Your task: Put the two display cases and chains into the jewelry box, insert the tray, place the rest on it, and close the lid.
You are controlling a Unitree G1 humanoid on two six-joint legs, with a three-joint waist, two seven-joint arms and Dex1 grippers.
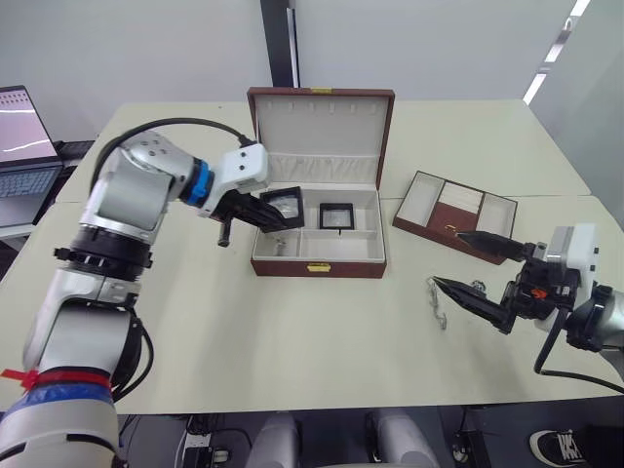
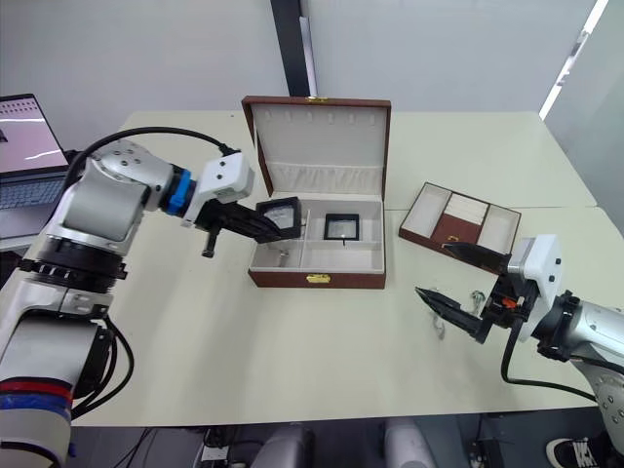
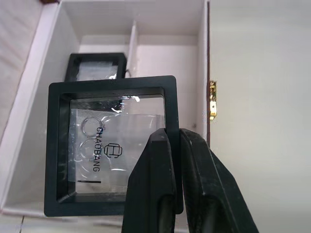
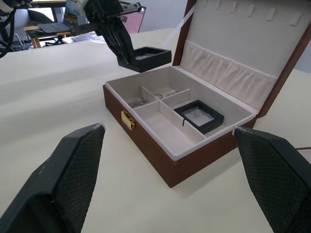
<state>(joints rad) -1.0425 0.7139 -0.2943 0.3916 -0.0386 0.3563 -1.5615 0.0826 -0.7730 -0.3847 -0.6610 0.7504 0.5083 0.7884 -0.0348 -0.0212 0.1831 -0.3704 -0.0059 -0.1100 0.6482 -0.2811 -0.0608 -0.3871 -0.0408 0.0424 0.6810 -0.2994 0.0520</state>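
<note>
Left tool (image 1: pixel 276 220) pinches one display case (image 1: pixel 284 202) above the jewelry box (image 1: pixel 319 255); second display case (image 1: pixel 336 214) lies in its right rear compartment; right tool (image 1: pixel 466 265) spread, chains (image 1: pixel 436 299) on the table (image 1: pixel 292 331) at its 9 o'clock.

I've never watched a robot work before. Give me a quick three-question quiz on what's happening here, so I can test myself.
1. True or false: both display cases already lie inside the jewelry box.
2. Which gripper is holding something: A) left gripper B) right gripper C) neither?
3. Fill in: the tray sits on the table to the robot's ____ of the box.

Key:
1. False. One display case lies inside; the other case is held over the box.
2. A. Its fingers pinch the case's frame.
3. right
</note>
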